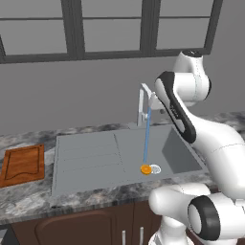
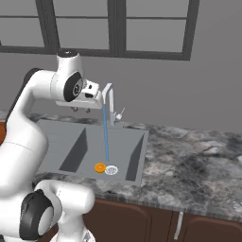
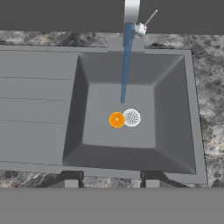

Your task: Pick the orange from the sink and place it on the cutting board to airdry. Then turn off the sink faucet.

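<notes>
Nearest the hand camera, the two dark tips of the claw (image 3: 109, 183) poke up at the bottom of the view with a wide gap between them and nothing in it — released. From the right base view the claw (image 2: 80, 110) hangs well above the sink (image 2: 56, 134), up near the spout of the sink faucet (image 2: 109, 101).

Below it lies the deep basin of the sink (image 3: 175, 109), and on the basin floor sits the orange (image 3: 117, 119), bright cut face up, touching or just beside the round silver drain ring (image 3: 131, 117) on that ring's left in the hand view. A thin blue stream of water (image 3: 126, 65) runs from the faucet (image 3: 131, 11) down to the basin floor, landing just behind the fruit; the small side lever (image 3: 148, 19) sticks out at an angle.

In the left base view the orange (image 1: 146, 169) sits at the foot of the water stream (image 1: 147, 136), with the drain ring (image 1: 155, 168) just to its right. The ribbed drainboard part of the sink (image 1: 86, 153) stretches to the left, and past it, well apart from the fruit, the cutting board (image 1: 21, 165) lies flat on the marbled tabletop (image 1: 33, 198) — nothing on it. The faucet (image 1: 142, 105) stands behind the basin against the grey wall (image 1: 72, 95), beneath the dark-framed windows (image 1: 105, 28). Brown cabinet doors (image 1: 81, 227) run below the tabletop edge.
</notes>
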{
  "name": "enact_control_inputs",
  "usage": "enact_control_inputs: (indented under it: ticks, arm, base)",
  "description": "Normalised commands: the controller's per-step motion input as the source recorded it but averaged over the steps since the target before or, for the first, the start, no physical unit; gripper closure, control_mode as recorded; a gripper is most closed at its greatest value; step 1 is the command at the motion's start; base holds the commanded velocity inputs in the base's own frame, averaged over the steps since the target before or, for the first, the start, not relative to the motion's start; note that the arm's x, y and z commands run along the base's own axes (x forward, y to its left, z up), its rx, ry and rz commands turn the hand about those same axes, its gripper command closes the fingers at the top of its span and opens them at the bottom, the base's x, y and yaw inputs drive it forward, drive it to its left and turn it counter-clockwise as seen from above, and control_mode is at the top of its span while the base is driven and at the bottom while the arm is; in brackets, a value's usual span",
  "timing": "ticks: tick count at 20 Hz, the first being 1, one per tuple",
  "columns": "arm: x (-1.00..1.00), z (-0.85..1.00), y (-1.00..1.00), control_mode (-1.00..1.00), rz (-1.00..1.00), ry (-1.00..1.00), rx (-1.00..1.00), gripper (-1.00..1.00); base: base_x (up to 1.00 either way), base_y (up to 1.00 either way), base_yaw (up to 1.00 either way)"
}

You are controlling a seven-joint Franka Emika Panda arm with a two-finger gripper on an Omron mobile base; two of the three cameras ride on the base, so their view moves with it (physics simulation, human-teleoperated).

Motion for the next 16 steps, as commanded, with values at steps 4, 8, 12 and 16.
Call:
enact_control_inputs:
  ticks: [4,8,12,16]
  arm:
    - [-0.09,-0.02,0.0,-1.0,0.0,0.0,0.0,-1.0]
    - [-0.08,-0.27,0.0,-1.0,0.0,0.03,0.0,-1.0]
    - [0.0,-0.34,0.0,-1.0,0.0,0.0,0.0,-1.0]
    - [0.0,-0.25,0.0,-1.0,0.0,0.0,0.0,-1.0]
  base:
    - [0.0,0.0,0.0]
    - [0.0,0.0,0.0]
    - [0.0,0.0,0.0]
    - [0.0,0.0,0.0]
